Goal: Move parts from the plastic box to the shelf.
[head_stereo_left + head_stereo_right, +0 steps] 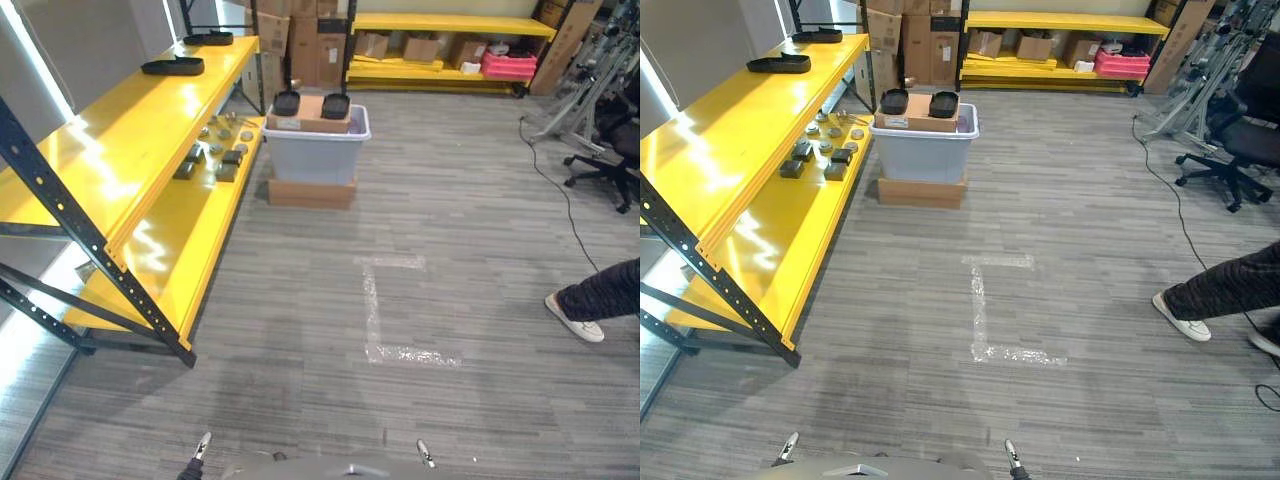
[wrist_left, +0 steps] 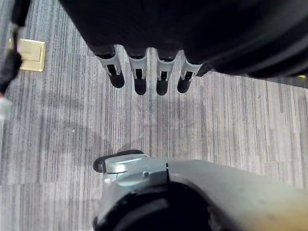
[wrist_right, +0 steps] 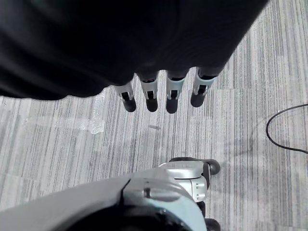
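The yellow shelf point(image 1: 130, 140) boards are super glossy, throwing back bright glare from the lights, while the black metal uprights point(image 1: 60, 215) look matt with a row of punched holes. The plastic box point(image 1: 315, 150) is a smooth, slightly translucent grey, sitting on plain matt cardboard point(image 1: 311, 192). The parts point(image 1: 207, 160) on the lower board look like dull dark and grey metal. Floor point(image 1: 450, 260) is a rough, streaky grey carpet with shiny clear tape point(image 1: 385, 320) stuck on it.

No legible text, numbers or signs noted. A white label on the brown cardboard box point(image 1: 308, 113) atop the grey plastic box point(image 1: 315, 147) cannot be read.
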Available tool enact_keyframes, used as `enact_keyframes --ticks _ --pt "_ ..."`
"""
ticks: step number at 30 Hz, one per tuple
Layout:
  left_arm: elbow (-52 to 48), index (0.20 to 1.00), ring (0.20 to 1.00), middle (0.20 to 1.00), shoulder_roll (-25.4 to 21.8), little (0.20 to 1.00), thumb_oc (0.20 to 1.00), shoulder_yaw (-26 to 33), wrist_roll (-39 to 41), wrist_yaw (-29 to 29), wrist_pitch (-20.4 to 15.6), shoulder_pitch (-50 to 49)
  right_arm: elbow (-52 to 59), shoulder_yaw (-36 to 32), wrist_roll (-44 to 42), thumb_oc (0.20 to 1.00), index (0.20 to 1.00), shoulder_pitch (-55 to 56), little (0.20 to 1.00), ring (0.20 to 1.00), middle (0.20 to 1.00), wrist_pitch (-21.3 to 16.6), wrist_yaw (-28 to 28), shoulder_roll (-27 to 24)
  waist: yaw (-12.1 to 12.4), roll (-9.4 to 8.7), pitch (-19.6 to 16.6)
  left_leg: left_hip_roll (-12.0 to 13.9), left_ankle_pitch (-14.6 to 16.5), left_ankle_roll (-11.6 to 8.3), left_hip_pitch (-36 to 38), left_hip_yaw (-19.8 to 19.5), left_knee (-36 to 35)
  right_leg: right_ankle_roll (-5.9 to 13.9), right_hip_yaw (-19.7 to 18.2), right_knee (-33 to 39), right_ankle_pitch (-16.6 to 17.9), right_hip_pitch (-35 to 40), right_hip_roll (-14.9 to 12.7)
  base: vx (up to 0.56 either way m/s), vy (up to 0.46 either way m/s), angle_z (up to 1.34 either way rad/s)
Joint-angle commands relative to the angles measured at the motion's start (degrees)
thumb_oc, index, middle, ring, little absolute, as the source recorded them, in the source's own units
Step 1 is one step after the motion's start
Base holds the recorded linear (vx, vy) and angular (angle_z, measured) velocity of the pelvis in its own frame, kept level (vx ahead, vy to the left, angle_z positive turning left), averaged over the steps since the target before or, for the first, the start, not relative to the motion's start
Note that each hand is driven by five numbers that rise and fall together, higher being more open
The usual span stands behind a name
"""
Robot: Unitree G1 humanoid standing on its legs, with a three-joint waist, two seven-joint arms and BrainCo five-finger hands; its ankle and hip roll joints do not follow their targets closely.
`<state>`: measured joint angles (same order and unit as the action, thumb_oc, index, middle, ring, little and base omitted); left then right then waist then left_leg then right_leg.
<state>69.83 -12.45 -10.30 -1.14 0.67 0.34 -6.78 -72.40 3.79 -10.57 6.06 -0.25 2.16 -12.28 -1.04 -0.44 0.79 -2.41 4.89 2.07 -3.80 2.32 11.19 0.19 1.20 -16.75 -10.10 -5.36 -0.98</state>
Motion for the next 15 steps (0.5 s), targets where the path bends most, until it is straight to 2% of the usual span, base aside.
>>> enact_keyframes --ticks 1,13,15 --pt "9.27 1.0 1.0 1.0 -3.2 1.0 1.0 -0.93 -1.41 -1.94 -1.78 12.33 -10.43 -2.09 -8.91 1.0 1.0 -9.23 1.0 1.0 1.0 -1.0 0.71 -7.13 -1.61 0.6 2.15 3.3 -5.21 -4.43 10.33 -1.61 -15.37 6.62 1.98 20.16 11.53 11.67 -3.5 0.01 -0.008 -0.3" --pt "9.96 1.0 1.0 1.0 -1.62 1.0 1.0 -0.21 0.33 -2.54 -2.27 11.25 -9.74 -0.5 -6.77 1.0 1.0 -8.06 1.0 1.0 1.0 -1.37 1.08 -5.97 -1.96 0.67 1.78 3.56 -5.39 -4.83 10.87 -1.91 -16.19 6.4 2.67 21.08 11.45 12.46 -3.03 0.0 -0.004 -0.03" --pt "8.06 1.0 1.0 1.0 -2.19 1.0 1.0 -0.14 0.21 -4.16 -3.03 11.27 -9.99 -0.97 -6.03 1.0 1.0 -8.3 1.0 1.0 1.0 -1.78 -1.04 -6.03 -2.02 0.52 1.8 3.62 -5.4 -4.87 10.82 -1.99 -16.19 6.39 2.55 21.13 11.48 12.42 -2.99 0.0 0.0 0.0"
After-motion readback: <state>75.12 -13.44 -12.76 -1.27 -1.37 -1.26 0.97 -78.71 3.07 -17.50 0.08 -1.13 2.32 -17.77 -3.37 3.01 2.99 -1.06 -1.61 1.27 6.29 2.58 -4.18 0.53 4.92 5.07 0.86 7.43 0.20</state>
